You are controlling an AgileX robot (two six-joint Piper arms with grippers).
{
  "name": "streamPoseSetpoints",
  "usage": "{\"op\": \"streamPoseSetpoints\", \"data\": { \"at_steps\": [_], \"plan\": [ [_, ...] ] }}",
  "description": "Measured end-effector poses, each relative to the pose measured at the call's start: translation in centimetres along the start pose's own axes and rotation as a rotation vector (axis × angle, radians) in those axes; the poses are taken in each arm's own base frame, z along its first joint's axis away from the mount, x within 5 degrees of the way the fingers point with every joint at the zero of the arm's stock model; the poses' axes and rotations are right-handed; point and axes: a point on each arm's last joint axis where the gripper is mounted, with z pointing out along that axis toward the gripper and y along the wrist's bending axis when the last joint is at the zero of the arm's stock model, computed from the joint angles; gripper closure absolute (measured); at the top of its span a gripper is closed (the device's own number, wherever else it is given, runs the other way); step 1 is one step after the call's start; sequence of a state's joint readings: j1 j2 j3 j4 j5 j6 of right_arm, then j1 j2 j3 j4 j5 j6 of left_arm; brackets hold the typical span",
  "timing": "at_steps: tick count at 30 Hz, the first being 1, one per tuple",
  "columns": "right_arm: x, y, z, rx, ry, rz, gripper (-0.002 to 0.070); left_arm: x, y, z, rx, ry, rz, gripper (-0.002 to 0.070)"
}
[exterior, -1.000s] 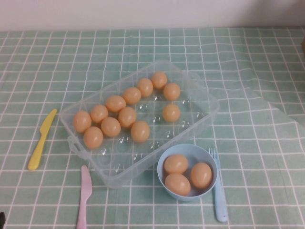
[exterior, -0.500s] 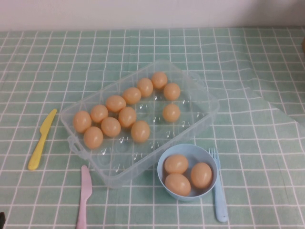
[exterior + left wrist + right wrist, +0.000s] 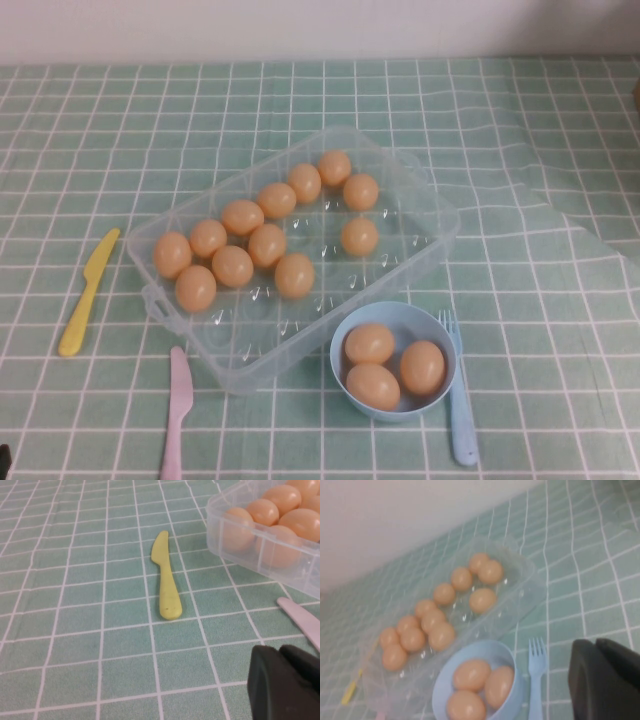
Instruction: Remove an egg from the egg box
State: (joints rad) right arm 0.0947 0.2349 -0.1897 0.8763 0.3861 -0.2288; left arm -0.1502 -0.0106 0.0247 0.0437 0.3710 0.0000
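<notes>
The clear plastic egg box [image 3: 252, 352] lies at an angle in the middle of the table and holds several tan-orange eggs, one of them alone in the right part [image 3: 359, 236]. Only the tip of my left gripper reaches into the high view, at the bottom-left corner. My left gripper [image 3: 278, 651] is shut and empty, low over the cloth near the table's front left, short of the box corner [image 3: 216, 511]. My right gripper [image 3: 595, 643] is shut and empty, above the cloth to the right of the box [image 3: 526, 578] and the fork.
A light-blue bowl [image 3: 436, 330] with three eggs stands in front of the box. A blue fork [image 3: 459, 400] lies right of the bowl. A pink knife [image 3: 177, 410] and a yellow knife [image 3: 85, 295] lie at the front left.
</notes>
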Motion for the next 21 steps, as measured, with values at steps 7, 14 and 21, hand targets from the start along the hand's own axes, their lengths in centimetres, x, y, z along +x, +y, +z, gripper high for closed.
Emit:
{"op": "streamPoseSetpoints", "data": {
  "at_steps": [7, 14, 21],
  "plan": [
    [-2.4, 1.9, 2.7, 0.056, 0.349, -0.099, 0.0694, 0.0, 0.0, 0.0, 0.0, 0.0, 0.0, 0.0679],
    [-5.1, 2.8, 6.2, 0.121, 0.645, -0.186, 0.0694, 0.0, 0.0, 0.0, 0.0, 0.0, -0.005, 0.0679],
    [-7.6, 3.0, 9.9, 0.163, 0.824, -0.228, 0.0694, 0.0, 0.0, 0.0, 0.0, 0.0, 0.0, 0.0679]
  ]
}}
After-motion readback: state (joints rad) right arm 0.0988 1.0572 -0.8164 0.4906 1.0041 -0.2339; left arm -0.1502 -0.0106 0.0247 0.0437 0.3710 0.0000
